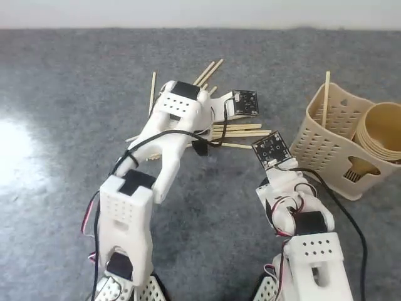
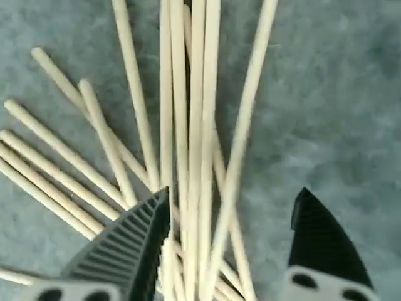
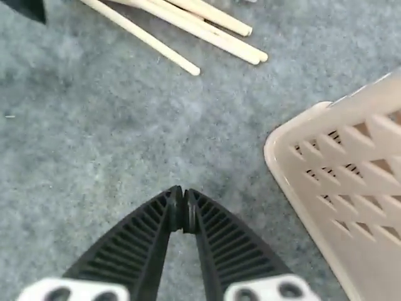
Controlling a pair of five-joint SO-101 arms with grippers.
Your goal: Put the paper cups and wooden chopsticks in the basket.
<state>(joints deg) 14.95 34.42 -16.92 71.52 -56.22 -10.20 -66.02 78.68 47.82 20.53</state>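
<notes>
Here, left tool (image 2: 234, 194) spread, astride chopsticks (image 2: 195, 94)

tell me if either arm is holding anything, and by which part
Nothing is held. The left gripper is open over the chopsticks, fingers straddling several; the right gripper is shut, empty, beside the basket.

A grey, mottled surface (image 1: 62, 81) with a felt-like nap is spread beneath the left claw (image 2: 235, 197) and the right claw (image 3: 183, 202) and out to every side of them. Its fine, fibrous texture is shown close under both claws. Beyond the claws, along the far edge, a pale plain band (image 1: 200, 12) is seen; whether it is wall or floor cannot be told. A bright patch of reflected light (image 1: 19, 150) is cast on the surface, well off to the left claw's outer side.
</notes>
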